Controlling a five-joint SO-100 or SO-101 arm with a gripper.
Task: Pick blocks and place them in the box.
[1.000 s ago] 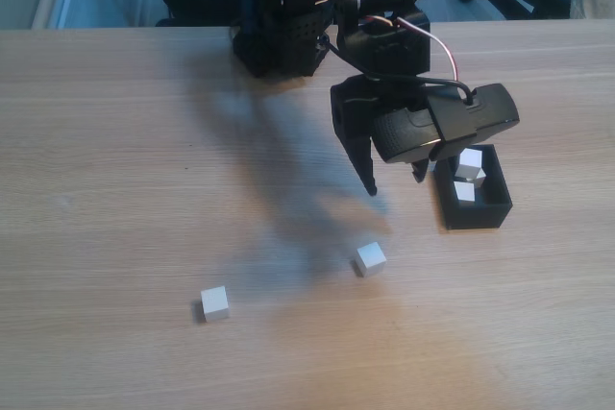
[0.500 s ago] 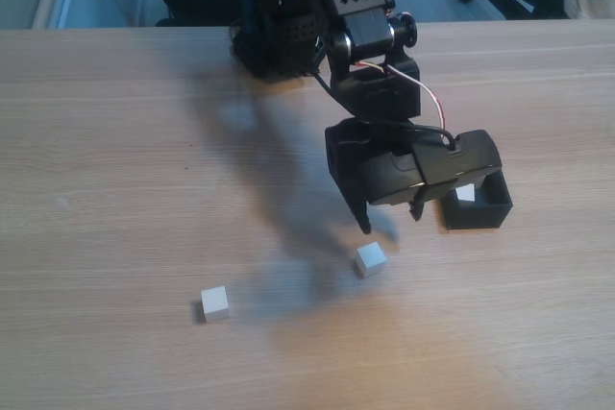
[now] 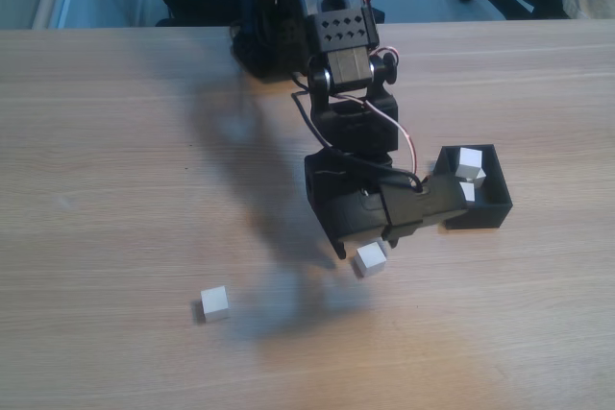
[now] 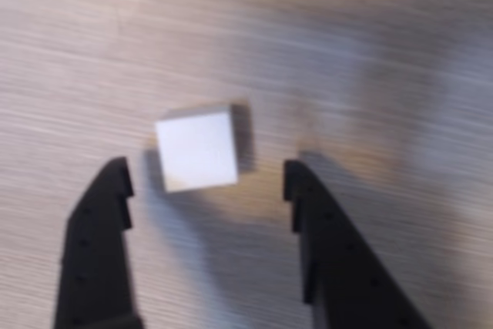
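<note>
Nearest you in the fixed view, a spare white cube (image 3: 215,302) lies alone on the desk (image 3: 115,189). Beyond it, your hand (image 3: 363,249) hangs over the target cube (image 3: 369,259); in the wrist view the hand (image 4: 206,177) is spread wide, empty, with the cube (image 4: 197,149) just ahead of its tips and nearer the left finger (image 4: 104,229). Farthest, the black box (image 3: 478,212) holds at least two cubes. You are in the approach step: judge that you must shift slightly left, advance and lower before closing.
</note>
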